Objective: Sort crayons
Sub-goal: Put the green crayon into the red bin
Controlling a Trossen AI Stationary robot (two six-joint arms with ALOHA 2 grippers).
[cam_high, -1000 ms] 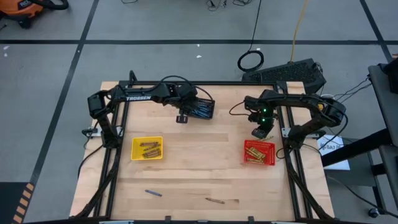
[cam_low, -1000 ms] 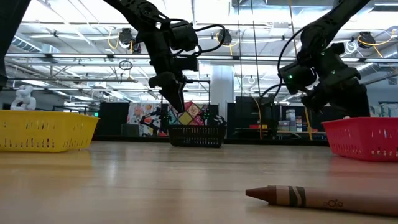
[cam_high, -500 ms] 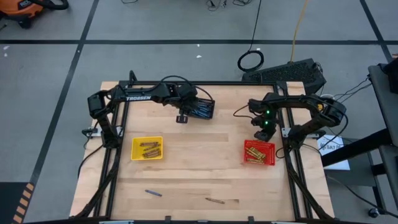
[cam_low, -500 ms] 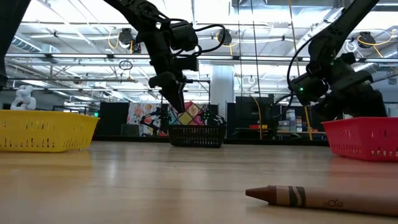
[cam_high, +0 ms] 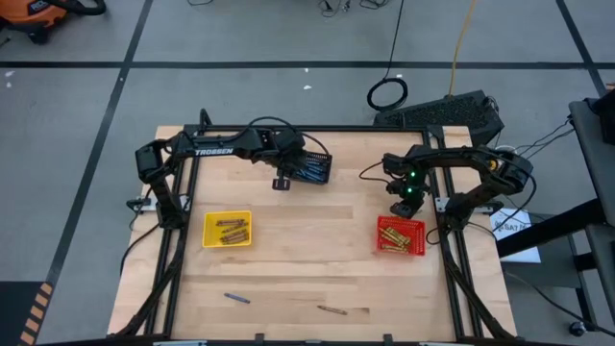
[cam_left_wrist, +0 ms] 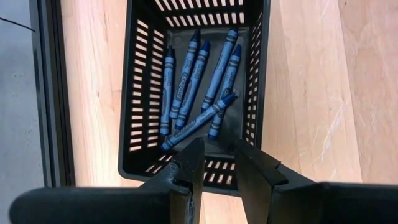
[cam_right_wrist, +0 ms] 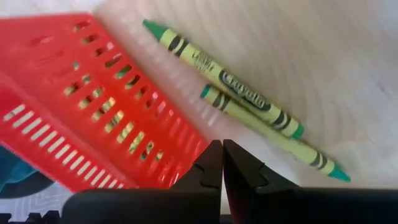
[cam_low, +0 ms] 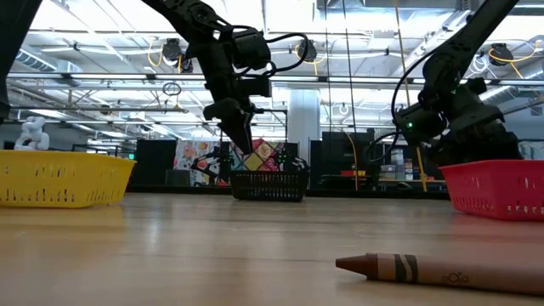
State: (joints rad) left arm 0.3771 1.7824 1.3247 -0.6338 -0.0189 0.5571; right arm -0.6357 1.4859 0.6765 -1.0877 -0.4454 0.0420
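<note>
Green crayons (cam_right_wrist: 249,99) lay side by side on the bench (cam_high: 317,240) just beyond the closed, empty right gripper (cam_right_wrist: 222,163), beside the red basket (cam_right_wrist: 74,106). Their long axes ran slantwise across its line of reach, so the right arm sat nearer them. Over the black basket (cam_left_wrist: 143,93), the left gripper (cam_left_wrist: 219,163) stood parted, empty.

Looks like an industrial lab. Taped concrete floor (cam_high: 240,38), exposed ceiling trusses (cam_low: 102,51), loose cables (cam_high: 387,93) around framed workbench (cam_high: 317,269).
</note>
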